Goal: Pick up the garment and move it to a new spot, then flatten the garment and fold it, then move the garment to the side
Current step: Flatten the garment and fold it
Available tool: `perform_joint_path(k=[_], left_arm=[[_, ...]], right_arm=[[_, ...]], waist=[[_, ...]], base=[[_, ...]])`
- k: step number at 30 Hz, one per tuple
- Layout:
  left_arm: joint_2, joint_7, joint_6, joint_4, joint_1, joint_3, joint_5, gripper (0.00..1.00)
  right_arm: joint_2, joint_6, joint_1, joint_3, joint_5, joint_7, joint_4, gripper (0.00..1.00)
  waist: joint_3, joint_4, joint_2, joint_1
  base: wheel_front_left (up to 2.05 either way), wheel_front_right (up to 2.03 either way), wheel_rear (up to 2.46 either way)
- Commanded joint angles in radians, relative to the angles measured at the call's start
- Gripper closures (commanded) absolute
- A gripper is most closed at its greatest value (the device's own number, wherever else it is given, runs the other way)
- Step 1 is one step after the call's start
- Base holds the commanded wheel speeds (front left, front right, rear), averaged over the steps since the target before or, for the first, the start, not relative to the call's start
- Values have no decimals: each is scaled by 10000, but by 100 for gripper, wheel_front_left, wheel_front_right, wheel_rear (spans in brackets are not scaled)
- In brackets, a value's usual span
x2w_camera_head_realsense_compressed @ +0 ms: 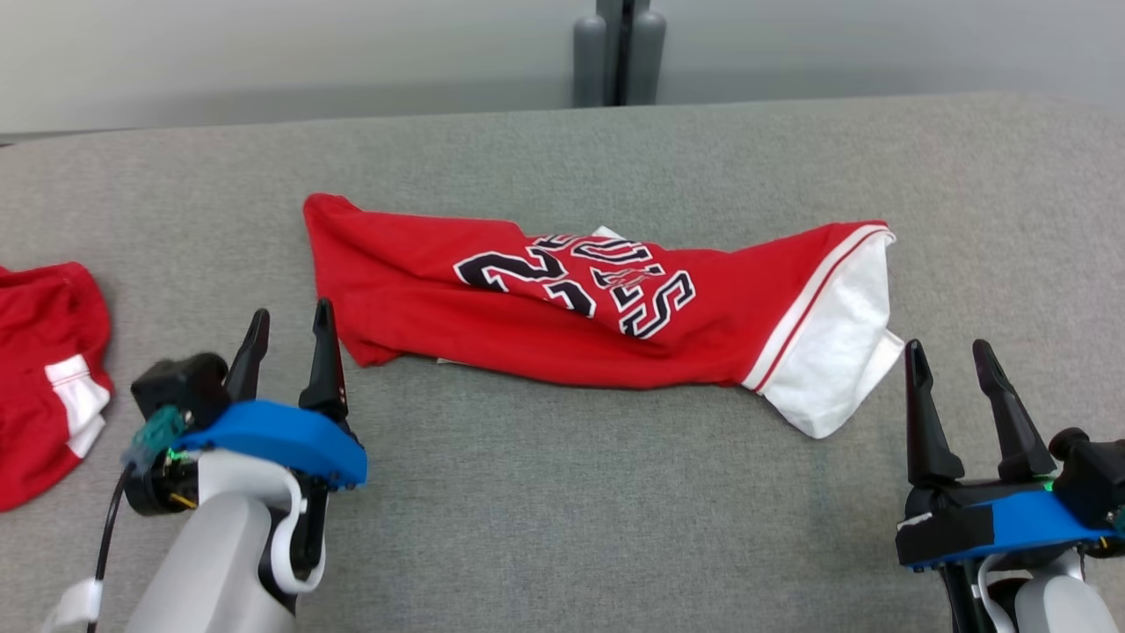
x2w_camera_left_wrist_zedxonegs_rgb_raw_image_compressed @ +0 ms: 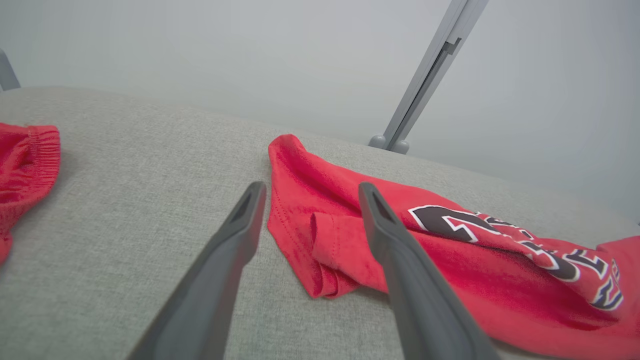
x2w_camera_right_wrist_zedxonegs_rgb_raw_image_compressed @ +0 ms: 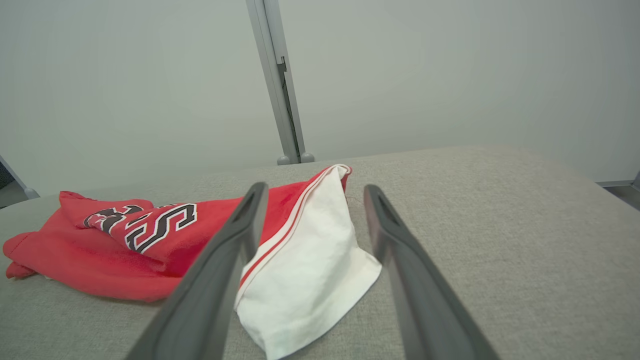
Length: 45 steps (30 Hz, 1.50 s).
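A red garment [x2w_camera_head_realsense_compressed: 492, 308] with black-and-white lettering and a white end lies folded into a long band across the middle of the grey table [x2w_camera_head_realsense_compressed: 562, 510]. My left gripper [x2w_camera_head_realsense_compressed: 288, 318] stands open just off the garment's left end, nothing between its fingers. In the left wrist view the red folded corner [x2w_camera_left_wrist_zedxonegs_rgb_raw_image_compressed: 320, 240] lies between and beyond the left gripper [x2w_camera_left_wrist_zedxonegs_rgb_raw_image_compressed: 310, 190] fingertips. My right gripper [x2w_camera_head_realsense_compressed: 947, 350] is open a little to the right of the white end [x2w_camera_head_realsense_compressed: 835, 360]. The right wrist view shows that white end [x2w_camera_right_wrist_zedxonegs_rgb_raw_image_compressed: 310, 280] between the right gripper [x2w_camera_right_wrist_zedxonegs_rgb_raw_image_compressed: 314, 189] fingers, untouched.
A second red garment [x2w_camera_head_realsense_compressed: 44, 369] with a white patch lies at the table's left edge, also in the left wrist view as a red cloth [x2w_camera_left_wrist_zedxonegs_rgb_raw_image_compressed: 22, 165]. A grey upright post [x2w_camera_head_realsense_compressed: 620, 53] stands behind the table's far edge.
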Motion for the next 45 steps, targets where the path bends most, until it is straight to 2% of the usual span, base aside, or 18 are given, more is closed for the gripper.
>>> perform_joint_path(k=[1, 9, 16, 25, 32, 45], left_arm=[[33, -182, -51, -103, 164, 35, 26, 0], [218, -1013, -237, -935, 1507, 81, 484, 0], [223, -1100, -321, -1499, 2489, 446, 1179, 0], [73, -1108, -506, -1520, 3357, 1032, 1780, 0], [-63, -1109, -578, -1347, 3595, 1244, 1941, 0], [-87, -1110, -714, -1094, 3386, 1252, 1949, 0]], right_arm=[[-30, 1, 138, -44, -60, 26, 7, 0], [-30, 3, 401, -271, -64, 123, 254, 0], [-30, 3, 704, -458, -20, 200, 614, 0], [-30, 1, 1155, -506, -97, 227, 989, 0], [-30, 1, 1361, -583, -153, 452, 937, 0], [-30, 1, 1306, -465, -11, 495, 828, 0]], waist=[[-82, 34, 0, 0], [-856, 269, 0, 0], [-1487, 293, 0, 0], [-2148, 265, 0, 0], [-2400, 227, 0, 0], [-2220, 163, 0, 0]], base=[[0, 0, 0], [0, 0, 0], [0, 0, 0], [0, 0, 0], [0, 0, 0], [0, 0, 0]])
